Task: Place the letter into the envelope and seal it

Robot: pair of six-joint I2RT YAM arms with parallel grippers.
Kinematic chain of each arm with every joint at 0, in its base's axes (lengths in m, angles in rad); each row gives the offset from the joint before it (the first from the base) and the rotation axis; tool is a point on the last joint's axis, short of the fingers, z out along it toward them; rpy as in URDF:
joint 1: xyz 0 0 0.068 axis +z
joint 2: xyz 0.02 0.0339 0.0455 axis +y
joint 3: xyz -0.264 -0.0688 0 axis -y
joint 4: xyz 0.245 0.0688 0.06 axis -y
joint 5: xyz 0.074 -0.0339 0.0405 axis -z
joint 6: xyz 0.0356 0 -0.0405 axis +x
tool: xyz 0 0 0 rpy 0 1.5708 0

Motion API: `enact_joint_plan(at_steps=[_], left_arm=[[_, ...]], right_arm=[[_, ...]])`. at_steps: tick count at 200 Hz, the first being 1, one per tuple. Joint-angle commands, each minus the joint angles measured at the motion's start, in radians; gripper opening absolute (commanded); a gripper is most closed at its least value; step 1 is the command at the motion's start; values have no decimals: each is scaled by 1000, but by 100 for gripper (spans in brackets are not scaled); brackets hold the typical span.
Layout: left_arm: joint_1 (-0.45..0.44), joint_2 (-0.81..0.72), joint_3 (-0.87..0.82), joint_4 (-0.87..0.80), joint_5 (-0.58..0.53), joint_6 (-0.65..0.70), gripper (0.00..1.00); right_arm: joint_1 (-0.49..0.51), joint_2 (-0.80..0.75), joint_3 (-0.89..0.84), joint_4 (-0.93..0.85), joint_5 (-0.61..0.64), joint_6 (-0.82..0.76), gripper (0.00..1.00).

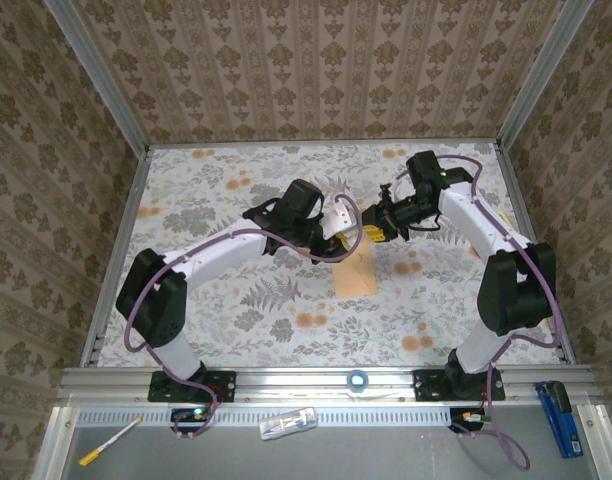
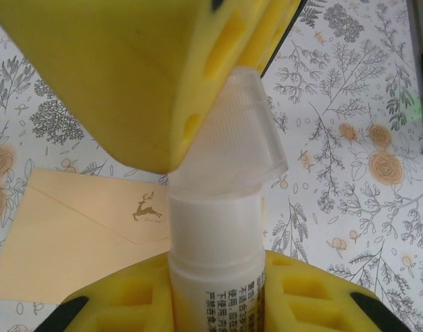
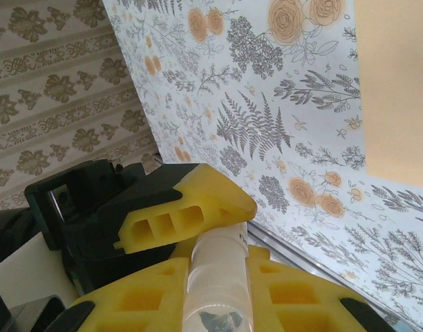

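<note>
My left hand (image 2: 215,294) is clenched on the body of a glue stick (image 2: 215,266) and keeps it raised above the tabletop (image 1: 236,300), so the other arm has something fixed to pull against. The stick lies about level between my two arms, with its cap (image 2: 232,138) end aimed right. My right hand (image 3: 215,294) is clamped on that clear ribbed cap, which sits cocked on the neck. I judge this is uncapping, to get glue for the seal. The envelope (image 1: 354,275) lies flat on the tabletop right under both hands, so the glue has a short way down. Its long axis seems to run away from my bases, with the far end tucked under the hands, so I can't be sure. The pointed flap looks folded down, with a small deer mark at its tip. The letter is likely already inside, my guess.
</note>
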Motion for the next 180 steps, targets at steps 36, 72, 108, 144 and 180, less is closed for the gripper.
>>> enact_joint_plan(at_steps=[36, 72, 108, 144, 180], left_arm=[[21, -49, 3, 92, 58, -32, 0], [22, -48, 0, 90, 58, -34, 0], [28, -54, -8, 90, 53, -35, 0], [38, -60, -23, 105, 48, -44, 0], [42, -67, -40, 121, 52, -55, 0]], right_arm=[[-37, -29, 10, -51, 67, -13, 23], [-54, -37, 20, -76, 108, -28, 23], [-50, -45, 30, -107, 268, -40, 23], [-27, -87, -34, -47, 572, 9, 23], [1, -118, -200, 105, 799, 79, 22]])
